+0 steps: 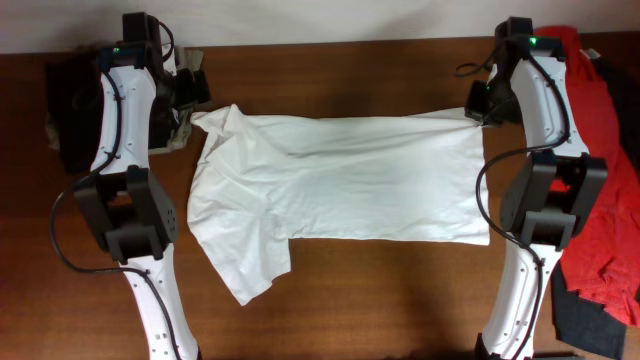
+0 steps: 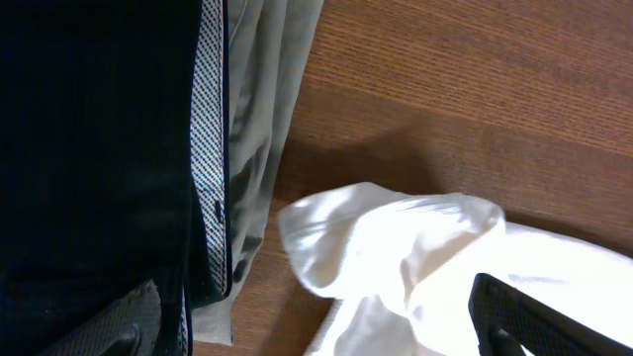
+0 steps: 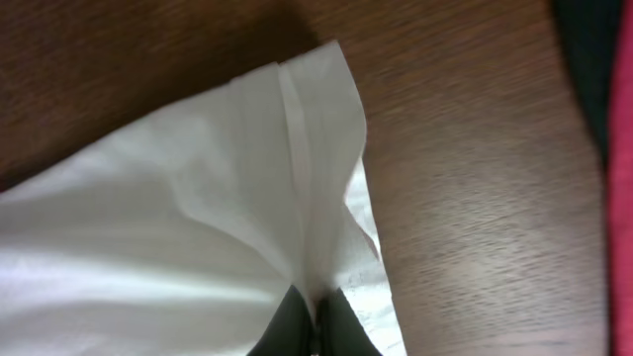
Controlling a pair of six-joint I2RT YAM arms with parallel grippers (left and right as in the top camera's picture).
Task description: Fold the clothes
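Observation:
A plain white T-shirt [image 1: 340, 180] lies spread across the brown table, one sleeve hanging toward the front left. My left gripper [image 1: 192, 98] is at the shirt's back left corner. In the left wrist view it [image 2: 309, 321] is open wide, with a crumpled white fold [image 2: 396, 247] between its two dark fingers. My right gripper [image 1: 477, 110] is at the shirt's back right corner. In the right wrist view it [image 3: 315, 314] is shut on a pinch of the white fabric [image 3: 247, 178], which rises in a pleat from the fingertips.
A folded black piece [image 1: 70, 110] with a khaki one under it sits at the back left, close to my left gripper; both show in the left wrist view [image 2: 99, 148]. A red shirt [image 1: 605, 200] on dark cloth [image 1: 585, 320] lies at the right edge.

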